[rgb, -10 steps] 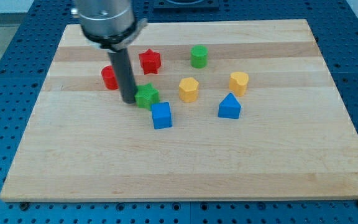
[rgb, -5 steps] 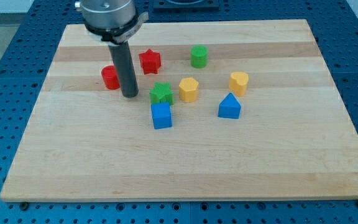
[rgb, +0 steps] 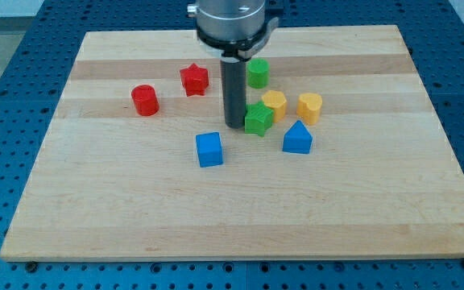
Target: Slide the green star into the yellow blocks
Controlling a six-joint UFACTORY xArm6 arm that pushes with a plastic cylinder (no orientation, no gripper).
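Camera view, only one on offer: tip (rgb: pixel 234 126) down on the wooden board (rgb: pixel 361 209), pressed right up against the green star (rgb: pixel 258 119) from the view's left. No jaws on this tool to spread or close, just a plain dark rod, holding nothing, touching the star's left flank. Star sitting just to the right of the tip, nudged against the yellow hexagon block (rgb: pixel 275 103) up and to the right; looks like contact, though the seam is tight to call. Yellow heart-like block (rgb: pixel 310 106) further right of the tip, a small gap off the hexagon. Probably a light, rigid little piece, sliding easily on smooth wood, prone to spinning if pushed off-centre on one of its points; no grasp possible, so best pushed square on the flank facing the tip. Green cylinder (rgb: pixel 257 72) just above and right of the rod, blue house-shaped block (rgb: pixel 297 138) lower right, blue cube (rgb: pixel 209 149) lower left, red star (rgb: pixel 193 79) and red cylinder (rgb: pixel 145 100) well off to the left.
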